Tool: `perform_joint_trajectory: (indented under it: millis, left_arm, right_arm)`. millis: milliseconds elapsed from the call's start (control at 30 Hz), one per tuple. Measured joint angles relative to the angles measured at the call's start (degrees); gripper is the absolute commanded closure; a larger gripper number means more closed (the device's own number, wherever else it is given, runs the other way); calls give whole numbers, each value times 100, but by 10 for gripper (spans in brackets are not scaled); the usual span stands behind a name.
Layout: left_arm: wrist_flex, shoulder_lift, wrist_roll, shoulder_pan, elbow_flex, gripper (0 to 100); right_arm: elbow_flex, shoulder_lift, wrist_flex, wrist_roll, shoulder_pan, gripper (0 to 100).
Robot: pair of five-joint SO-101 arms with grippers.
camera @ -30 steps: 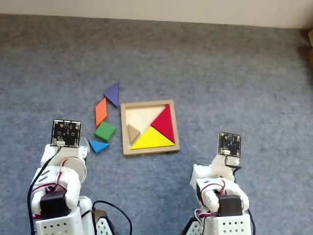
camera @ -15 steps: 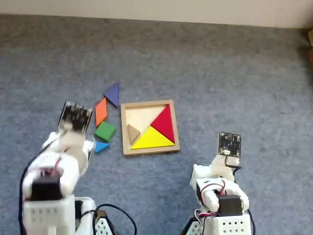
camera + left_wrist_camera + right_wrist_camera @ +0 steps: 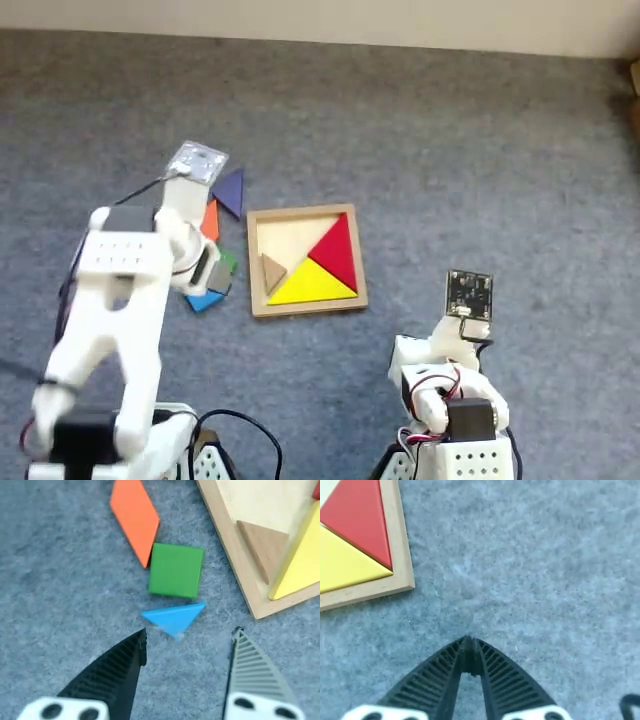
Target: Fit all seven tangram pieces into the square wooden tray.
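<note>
Relative to one second ago: left arm (image 3: 120, 300) raised out of its folded pose at the near edge and stretched toward the far side, over the loose pieces left of the tray. Right arm (image 3: 450, 400) and all seven pieces in unchanged positions.

Grey carpet (image 3: 450, 150) beneath everything.

Right arm folded at the near edge, to the right of the tray and apart from it.

Left gripper (image 3: 190, 632) with fingers spread wide, holding nothing. Blue triangle (image 3: 174, 618) visible between and just beyond the fingertips in the left wrist view; contact with it not discernible.

Right gripper (image 3: 470, 642) with fingers pressed together, empty, above bare carpet close to the tray's near right corner.

Square wooden tray (image 3: 307, 303) flat on the carpet, centre of the scene.
- Inside: red triangle (image 3: 337, 250) against the right wall and yellow triangle (image 3: 310, 284) against the near wall, meeting along a slanted edge.
- Also inside: tan triangle (image 3: 271, 270) along the left wall, just beside the yellow triangle.
- Far left portion of the tray floor showing plain wood.

Outside, in a column left of the tray:
- orange parallelogram (image 3: 135, 515), tilted;
- green square (image 3: 176, 570) just on its near side;
- purple triangle (image 3: 231, 190) farthest, just beyond the orange parallelogram;
- blue triangle nearest, just beside the green square's near edge.
</note>
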Motion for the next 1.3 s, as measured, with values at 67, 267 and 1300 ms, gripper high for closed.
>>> perform_joint_trajectory:
  millis: [67, 267, 1300]
  left_arm:
    - [0, 457, 0, 79, -246, 733]
    - [0, 1582, 0, 105, -897, 733]
    - [18, 3771, -9, 158, -2400, 833]
  right_arm:
    - [0, 0, 0, 0, 0, 993]
    - [0, 0, 0, 0, 0, 993]
    - [0, 0, 0, 0, 0, 993]
